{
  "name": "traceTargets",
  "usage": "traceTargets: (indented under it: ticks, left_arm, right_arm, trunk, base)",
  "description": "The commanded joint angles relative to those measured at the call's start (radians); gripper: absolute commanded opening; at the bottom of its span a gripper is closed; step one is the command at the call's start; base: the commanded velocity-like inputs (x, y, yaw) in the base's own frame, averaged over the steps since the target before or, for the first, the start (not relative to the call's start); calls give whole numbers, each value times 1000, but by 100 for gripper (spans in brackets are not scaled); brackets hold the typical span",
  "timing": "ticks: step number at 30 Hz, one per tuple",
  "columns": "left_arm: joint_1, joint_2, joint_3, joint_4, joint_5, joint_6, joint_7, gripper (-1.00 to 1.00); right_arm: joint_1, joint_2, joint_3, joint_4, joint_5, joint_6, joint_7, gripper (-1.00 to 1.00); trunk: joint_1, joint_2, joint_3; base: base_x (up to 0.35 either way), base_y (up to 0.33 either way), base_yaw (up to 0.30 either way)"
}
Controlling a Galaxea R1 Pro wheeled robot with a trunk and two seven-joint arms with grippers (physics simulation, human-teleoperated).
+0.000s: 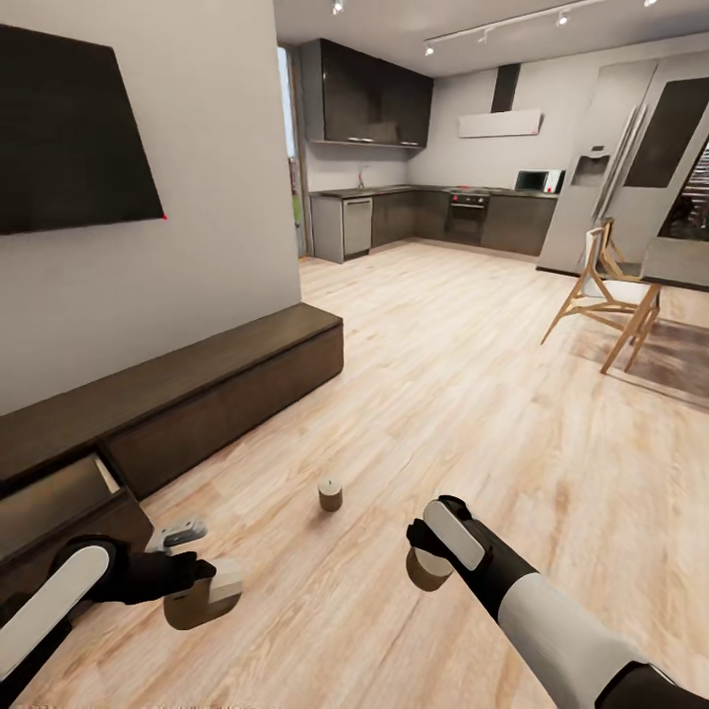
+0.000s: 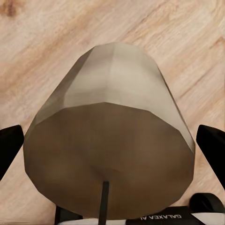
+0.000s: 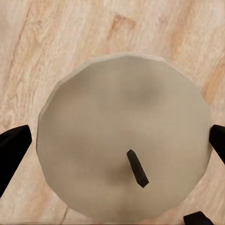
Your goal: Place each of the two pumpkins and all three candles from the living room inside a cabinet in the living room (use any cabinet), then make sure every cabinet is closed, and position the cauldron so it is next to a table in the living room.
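Each pincer, left (image 1: pixel 202 581) and right (image 1: pixel 425 551), grips a candle (image 2: pixel 112 140); cabinet (image 1: pixel 197 394) drawer (image 1: pixel 49 507) stands open.

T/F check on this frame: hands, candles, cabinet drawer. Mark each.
1. The left hand holds a candle. True.
2. The right hand is empty. False: it holds a second candle.
3. A third candle stands upright on the wood floor between the arms. True.
4. Every cabinet drawer is shut. False: the drawer near the left arm is pulled open.
5. A pumpkin sits on the cabinet top. False: nothing orange sits there.
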Motion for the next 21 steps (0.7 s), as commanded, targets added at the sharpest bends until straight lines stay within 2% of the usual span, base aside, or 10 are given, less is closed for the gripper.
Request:
traceTargets:
  ticks: [1, 5, 15, 21]
  left_arm:
    - [-1, 1, -2, -1, 11, -1, 10, -100]
    - [-1, 1, -2, 0, 11, -1, 10, -100]
    - [-1, 2, -2, 0, 11, -1, 10, -100]
    - [-1, 2, -1, 0, 11, 0, 10, -100]
  right_arm:
    - [-1, -1, 3, -1, -5, 4, -7, -100]
    - [-1, 0, 2, -1, -5, 4, -6, -100]
    - [-1, 0, 2, -1, -5, 4, -6, -100]
    - [-1, 7, 3, -1, -5, 4, -7, -100]
  trunk:
    - [-4, 7, 2]
    - [-19, 35, 15]
    - [-58, 105, 46]
    - [-81, 147, 65]
  base:
    - [-1, 0, 282]
    - [0, 0, 166]
    - [0, 0, 20]
    - [0, 0, 201]
